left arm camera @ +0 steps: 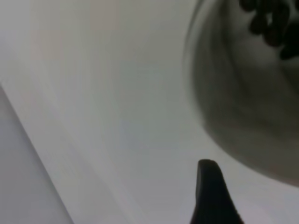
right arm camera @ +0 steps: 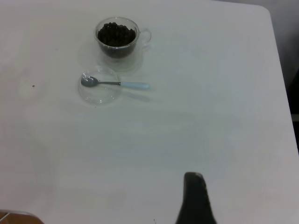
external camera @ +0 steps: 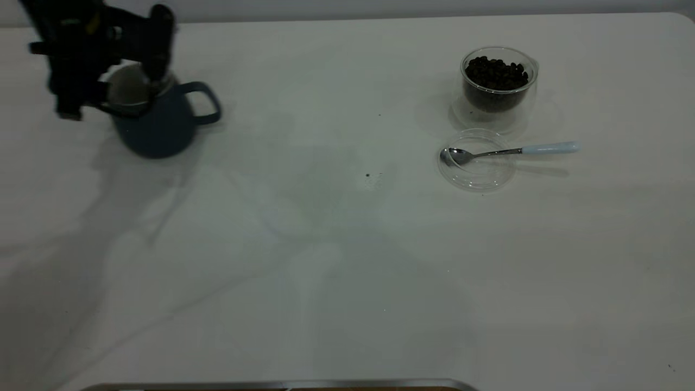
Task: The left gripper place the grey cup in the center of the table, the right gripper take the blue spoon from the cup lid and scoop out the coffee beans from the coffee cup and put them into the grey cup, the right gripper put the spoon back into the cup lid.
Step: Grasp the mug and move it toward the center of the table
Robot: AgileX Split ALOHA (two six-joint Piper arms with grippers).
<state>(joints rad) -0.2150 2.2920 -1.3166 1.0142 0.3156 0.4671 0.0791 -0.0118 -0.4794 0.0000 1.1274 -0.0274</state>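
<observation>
The grey cup [external camera: 157,127] stands on the table [external camera: 326,244] at the far left, handle toward the middle. My left gripper [external camera: 111,92] moves open over its mouth, one finger by the handle-side rim and the other outside the opposite wall. In the left wrist view a black fingertip [left arm camera: 208,186] lies just apart from the blurred cup [left arm camera: 233,102]. The coffee cup [external camera: 498,89] with coffee beans [external camera: 497,73] stands far right. In front of it the blue spoon [external camera: 510,152] rests with its bowl in the cup lid [external camera: 478,174]. Far from these, my right gripper [right arm camera: 195,196] shows only a black tip.
A few dark specks [external camera: 368,175] dot the table's middle. A metal edge [external camera: 282,384] runs along the near side. The right wrist view shows the coffee cup [right arm camera: 117,39], the lid [right arm camera: 99,93], the spoon [right arm camera: 117,84] and the table's rounded far corner [right arm camera: 266,14].
</observation>
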